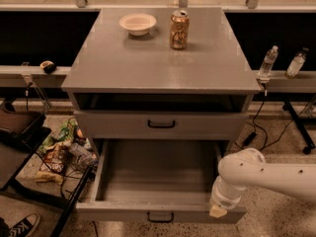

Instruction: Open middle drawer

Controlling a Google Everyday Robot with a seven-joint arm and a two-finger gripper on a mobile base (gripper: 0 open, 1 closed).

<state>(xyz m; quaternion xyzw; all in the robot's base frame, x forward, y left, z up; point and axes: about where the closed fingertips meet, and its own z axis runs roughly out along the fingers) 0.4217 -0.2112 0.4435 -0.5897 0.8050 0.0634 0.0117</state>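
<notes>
White-cased wrist ends in my end effector [217, 211], set low at the right end of the middle drawer [153, 179], against the top edge of its front panel; whether it is apart, together or clamped on that edge I cannot tell, as the wrist covers it; contact with the panel appears likely but is not confirmed. My arm [276, 174] enters from the right, off the drawer's centre, presumably so that the pull acts on the rim rather than on the small black loop handle [160, 217], which stands free at mid-front. Middle drawer found extended well out of the cabinet, plain grey interior exposed; judged: task not yet complete, with further pulling to come before withdrawal of the arm. Upper drawer [161, 125] closed; any lower drawer is hidden beneath the extended one. Desk [163, 68] carries a bowl [138, 22] and a can [179, 29], both upright near the rear and well apart from the work; risk judged low, provided the off-centre pull does not skew the drawer.
</notes>
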